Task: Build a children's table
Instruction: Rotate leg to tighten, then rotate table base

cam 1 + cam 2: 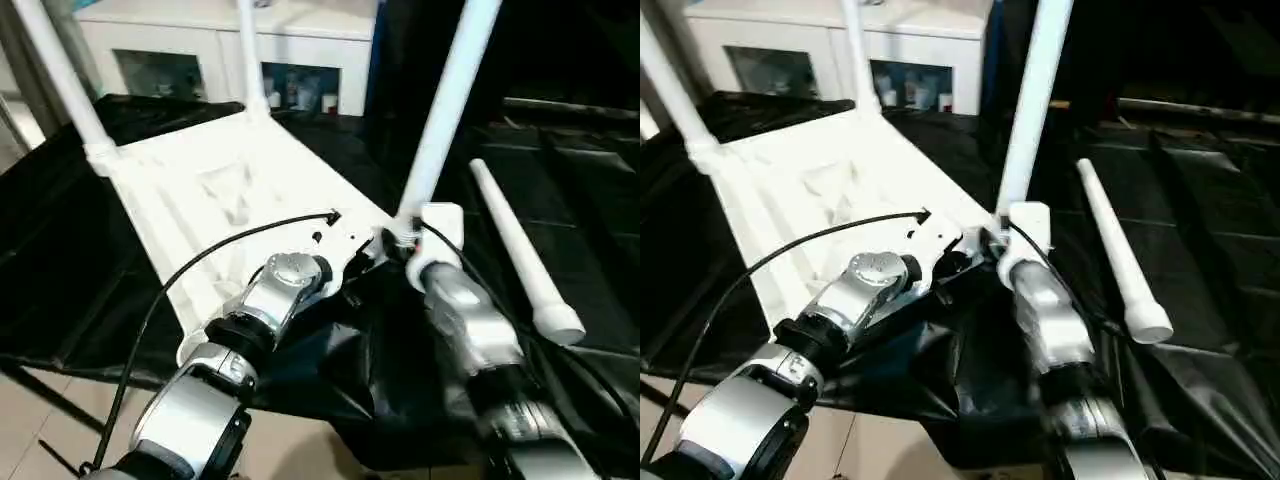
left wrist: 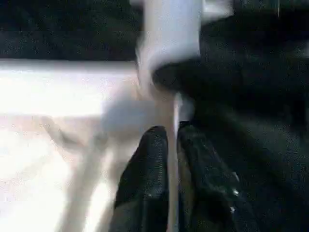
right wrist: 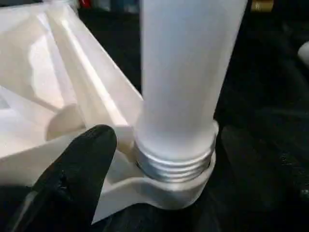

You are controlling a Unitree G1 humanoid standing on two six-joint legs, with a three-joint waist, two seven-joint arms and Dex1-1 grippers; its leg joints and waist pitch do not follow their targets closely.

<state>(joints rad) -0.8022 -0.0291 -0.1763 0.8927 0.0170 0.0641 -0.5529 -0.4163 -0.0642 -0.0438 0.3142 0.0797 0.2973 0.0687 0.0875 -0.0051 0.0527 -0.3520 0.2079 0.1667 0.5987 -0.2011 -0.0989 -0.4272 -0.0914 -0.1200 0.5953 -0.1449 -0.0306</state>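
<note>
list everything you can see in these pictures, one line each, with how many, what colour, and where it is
tabletop: one, white, lying underside up on the black cloth.
fitted legs: three, white, standing up from corner sockets; the nearest one's silver threads still show above its socket in the right wrist view.
loose leg: one, white, lying on the cloth beside the tabletop, on the robot's right.
black cloth: one, black, covering the work surface.
cabinet: one, white, behind the work surface, small items on its shelves.
floor: pale, below the cloth's near edge.
left gripper: one, black fingers close together on the tabletop's rim near the nearest leg.
right gripper: one, black, at the base of the nearest leg; one finger sits beside the socket.
</note>
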